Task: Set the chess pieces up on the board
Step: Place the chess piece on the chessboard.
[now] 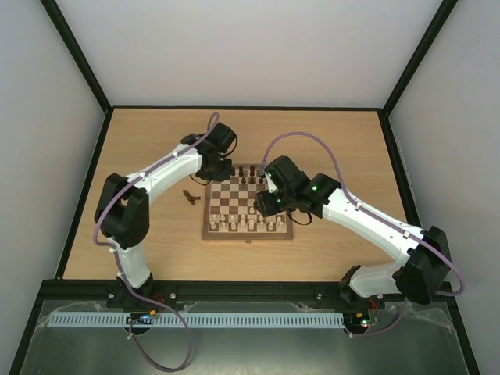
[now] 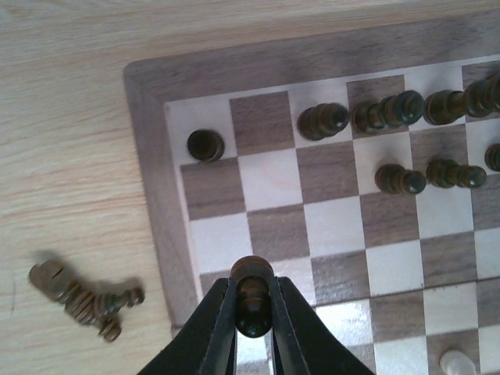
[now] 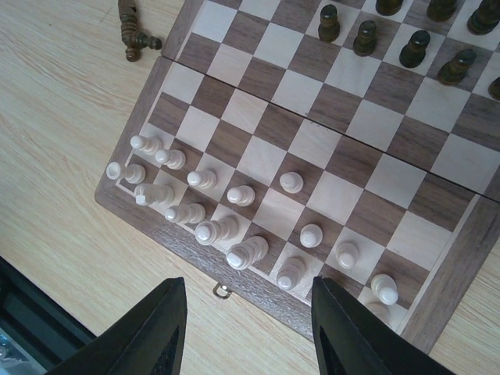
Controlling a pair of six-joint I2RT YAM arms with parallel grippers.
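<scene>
Closest in, the left arm's jaws are pinched nearly shut on a dark chessman (image 2: 253, 301). Its long axis runs in line with the fingers (image 2: 223, 316), base foremost. It hangs over the board (image 2: 152, 156) just inside the left border, short of the dark side's home rows.

Just off that border, on the counter (image 2: 70, 141), a small heap of loose dark pieces (image 2: 82, 301) lies tipped over, beside the jaws and clear of the board. The left arm (image 1: 156, 176) is plainly the nearer one to them.

Ahead of the held piece the squares stand bare, and the left end of the second dark row is open. Beyond it, in the back row, a corner piece (image 2: 205, 144) stands by itself. Next to it is a vacant brown square (image 2: 262, 121), almost straight ahead of the jaws, and then a neighbouring piece (image 2: 323, 121).

Setting down there would call mostly for forward travel with little sideways shift. That slot is flanked on both sides, so the fingers could brush a neighbour; the second row offers more room.

Farthest off, the right arm's jaws stand partly open with nothing between them, above the board's opposite border beside the pale chessmen (image 3: 241, 194). They are well apart from the dark rows.
</scene>
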